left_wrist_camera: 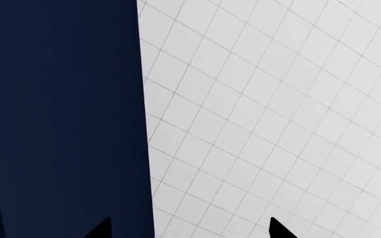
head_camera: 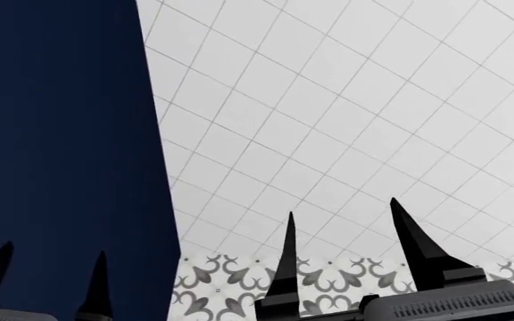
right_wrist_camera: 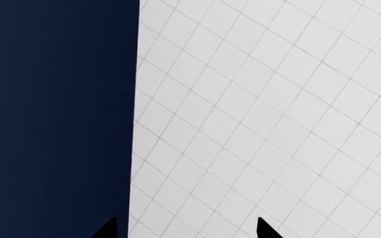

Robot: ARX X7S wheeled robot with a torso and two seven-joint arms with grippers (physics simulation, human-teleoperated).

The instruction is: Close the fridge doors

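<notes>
The fridge doors are out of view in all three views. In the head view, my left gripper (head_camera: 51,284) rises from the lower left with its two black pointed fingers apart, in front of a navy panel. My right gripper (head_camera: 345,247) stands at the lower middle, open, its fingers spread against the white wall. The left wrist view shows only the tips of the left gripper (left_wrist_camera: 189,229), wide apart with nothing between them. In the right wrist view the right gripper (right_wrist_camera: 185,229) looks the same, open and empty.
A tall navy cabinet panel (head_camera: 61,134) fills the left of every view. A white wall of diagonal square tiles (head_camera: 355,100) takes up the rest. A band of grey patterned tiles (head_camera: 230,287) runs along the bottom of the head view.
</notes>
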